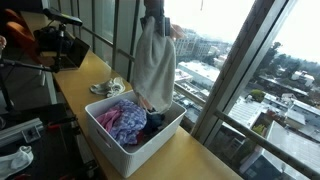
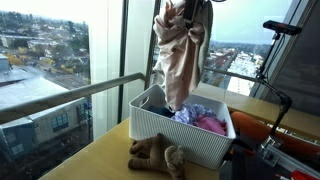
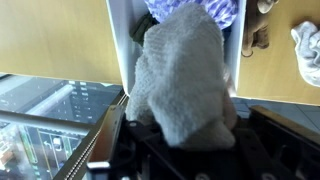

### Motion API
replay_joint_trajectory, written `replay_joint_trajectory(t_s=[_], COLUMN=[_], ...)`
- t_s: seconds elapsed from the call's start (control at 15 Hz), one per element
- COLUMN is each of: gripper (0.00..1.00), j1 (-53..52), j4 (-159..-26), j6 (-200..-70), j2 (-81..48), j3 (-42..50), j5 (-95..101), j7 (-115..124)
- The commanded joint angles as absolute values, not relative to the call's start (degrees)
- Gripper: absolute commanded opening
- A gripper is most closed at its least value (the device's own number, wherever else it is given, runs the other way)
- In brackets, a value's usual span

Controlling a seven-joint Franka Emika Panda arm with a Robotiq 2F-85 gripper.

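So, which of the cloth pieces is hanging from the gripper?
The large beige towel: it hangs from the gripper over the white basket. The pink and purple clothes lie inside the basket; the small white cloth lies on the tabletop.

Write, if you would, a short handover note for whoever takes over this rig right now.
Gripper: jaws shut on the beige towel, held high.
Towel hangs over the white basket on the wooden counter, lower end near the rim.
Done: towel grasped and raised.
Left: towel not yet set down; purple and pink clothes lie in the basket, a white cloth beside it.
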State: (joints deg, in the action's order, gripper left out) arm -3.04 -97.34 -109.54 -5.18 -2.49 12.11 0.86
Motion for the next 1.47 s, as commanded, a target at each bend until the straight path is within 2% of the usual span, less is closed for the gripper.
replay_joint_trajectory(t_s=[0.0, 0.8, 1.4], gripper=[0.00, 0.00, 0.00], j1=[-2.76, -3.18, -5.10], j4=[-101.57, -117.63, -115.72], j6=[-111.04, -124.36, -129.39], j2=[-3.93, -9.94, -23.62], j3=[-2.23, -2.78, -4.15], j5=[11.39, 7.42, 6.71], j7=[1.58, 2.29, 1.77])
